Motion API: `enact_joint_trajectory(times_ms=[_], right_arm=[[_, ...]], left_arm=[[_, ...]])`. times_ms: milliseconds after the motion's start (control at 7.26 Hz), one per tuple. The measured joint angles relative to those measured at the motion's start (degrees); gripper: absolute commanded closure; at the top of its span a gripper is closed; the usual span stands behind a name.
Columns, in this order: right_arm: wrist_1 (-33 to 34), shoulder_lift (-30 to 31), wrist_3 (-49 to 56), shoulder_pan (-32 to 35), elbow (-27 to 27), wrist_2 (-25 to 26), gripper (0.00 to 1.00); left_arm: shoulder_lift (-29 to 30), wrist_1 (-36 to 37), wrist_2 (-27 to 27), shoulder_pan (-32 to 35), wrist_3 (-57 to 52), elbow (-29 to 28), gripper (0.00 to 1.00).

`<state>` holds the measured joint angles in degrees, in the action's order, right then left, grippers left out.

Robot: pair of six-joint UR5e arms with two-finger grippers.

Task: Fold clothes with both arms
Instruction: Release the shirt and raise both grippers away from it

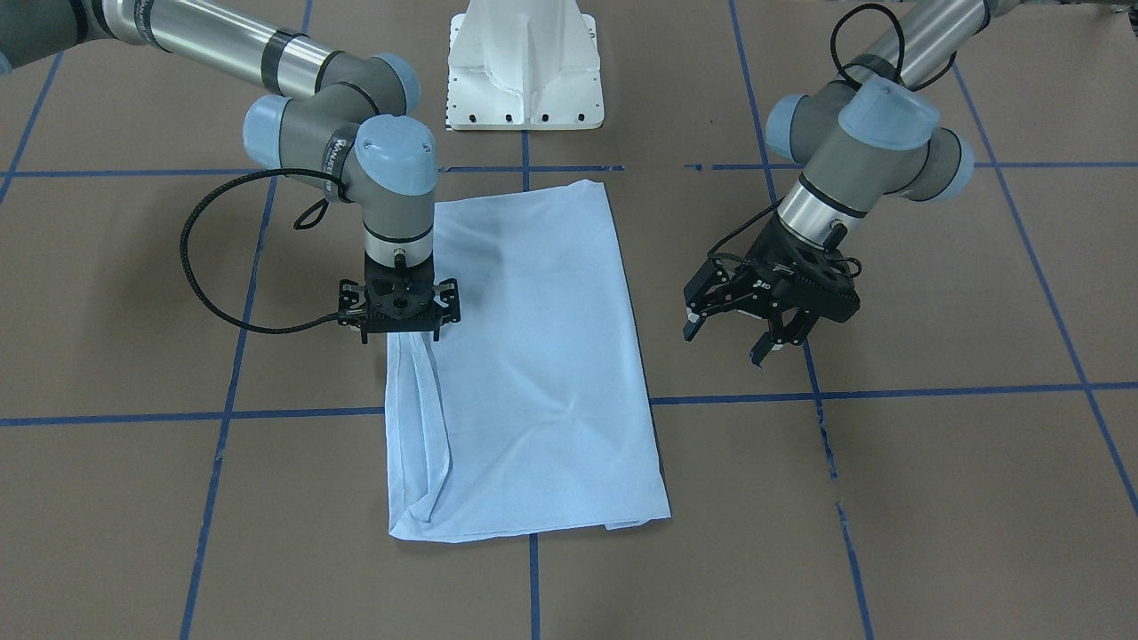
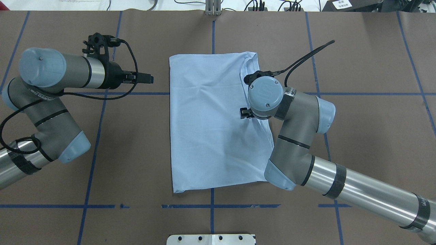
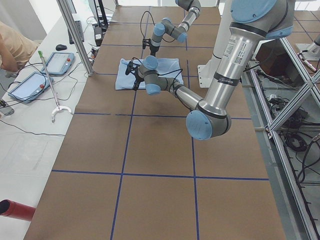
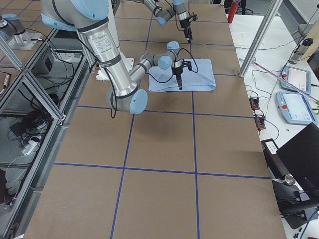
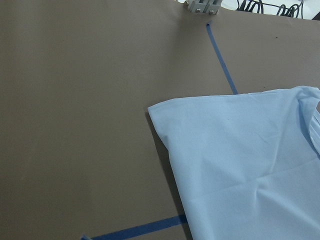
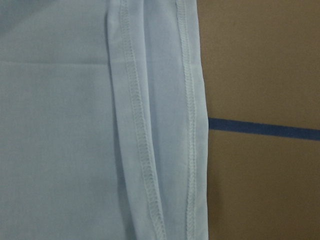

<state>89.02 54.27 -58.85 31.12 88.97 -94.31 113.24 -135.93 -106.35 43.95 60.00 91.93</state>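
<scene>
Arms flank the shirt [image 1: 533, 356], which lies flat in the middle of the counter [image 1: 933, 489], folded to a long rectangle that runs from near the white base [image 1: 524, 71] out to the far side.

The right arm [image 1: 391, 178] reaches across with its wrist turned straight down, and the right gripper [image 1: 399, 336] is planted on the shirt's right long edge, about halfway along. It is open and not pinching the cloth. Creases in the fabric run up toward it.

The left arm [image 1: 871, 151] is bent back on itself, wrist angled toward the shirt. The left gripper [image 1: 722, 348] hangs above the counter with its fingers spread wide, holding nothing, well apart from the shirt's left edge.

That left edge is straight and crisp. The right edge is untidier: two stitched hems [image 6: 190, 125] run side by side just inside it, and the far right corner bunches into a loose fold [image 2: 250, 59]. Brown counter crossed by blue tape lines [image 1: 960, 389] shows on every side of the shirt, with a broad strip between it and the left gripper.
</scene>
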Motion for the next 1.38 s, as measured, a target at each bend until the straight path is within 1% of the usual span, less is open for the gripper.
enact_joint_trajectory(times_ms=[551, 964, 1101, 1239, 1377], right_arm=[[1.89, 0.17, 3.06, 1.23, -0.89, 0.02, 0.0], [2.12, 1.68, 9.08, 5.1, -3.03, -0.04, 0.0], [1.84, 2.52, 10.33, 6.63, -3.04, -0.64, 0.0], [0.98, 2.9, 10.49, 8.4, -2.48, -2.9, 0.0], [-1.28, 3.28, 8.98, 9.78, -1.18, -5.91, 0.0]], left_arm=[[0.14, 0.0, -0.08, 0.0, -0.14, 0.0, 0.0], [0.45, 0.09, -0.19, 0.0, -0.15, 0.41, 0.0], [0.41, 0.25, -0.3, 0.0, -0.13, 1.01, 0.0], [0.26, 0.45, -0.41, 0.0, 0.03, 1.95, 0.0], [0.0, 1.11, -0.48, -0.01, 0.35, 3.22, 0.0]])
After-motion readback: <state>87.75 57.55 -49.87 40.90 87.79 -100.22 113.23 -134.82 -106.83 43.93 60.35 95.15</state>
